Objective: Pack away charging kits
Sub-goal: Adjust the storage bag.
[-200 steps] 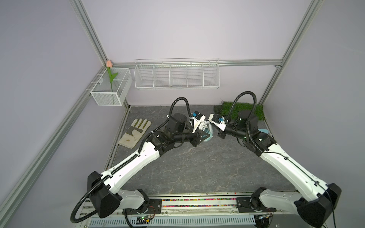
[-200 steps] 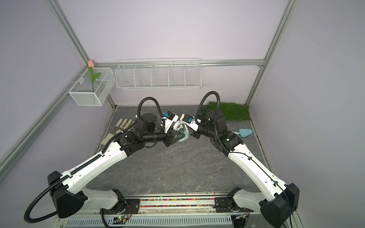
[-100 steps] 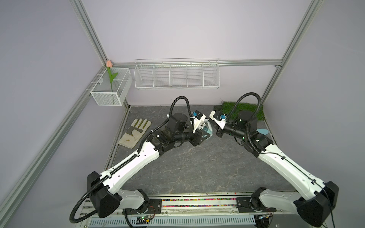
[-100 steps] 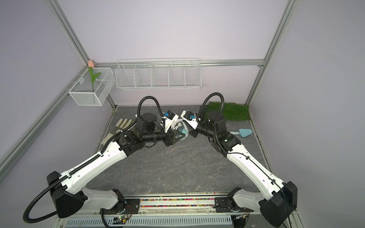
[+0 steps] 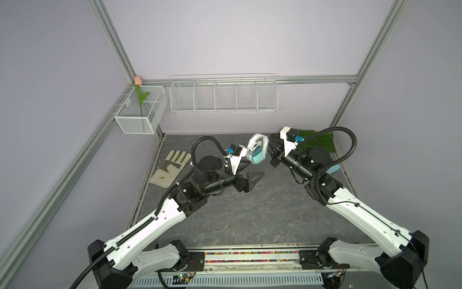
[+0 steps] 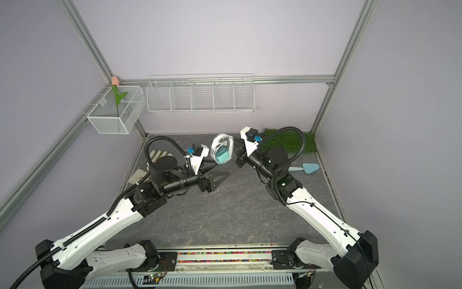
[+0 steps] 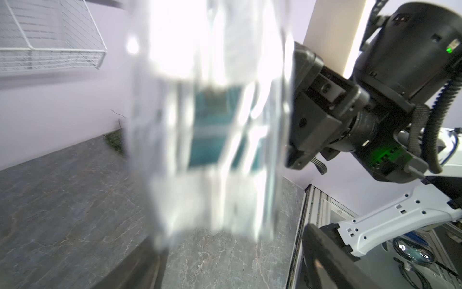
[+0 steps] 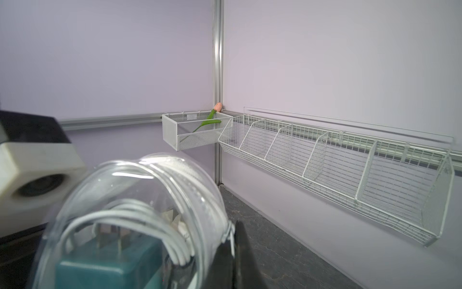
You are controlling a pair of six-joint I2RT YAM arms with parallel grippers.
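The right claw (image 5: 269, 150) is clenched on the rim of a clear oval plastic case with a white edge (image 5: 257, 152), holding it on edge in the air above the dark grey stone-patterned table (image 5: 250, 212). Inside the case, right at this claw's tips, sit a teal cube plug adapter (image 8: 107, 265), prongs showing, and a coiled white cable (image 8: 152, 225) looped around it. Just below the case, on the side away from the right claw, the left claw (image 5: 256, 168) stands released, jaws spread wide, gripping nothing. Behind the left claw's wrist a beige fabric work glove (image 5: 172, 166) lies flat. Behind the right claw's wrist lie a green turf mat (image 6: 287, 142) and a light-blue hand trowel (image 6: 308, 168).
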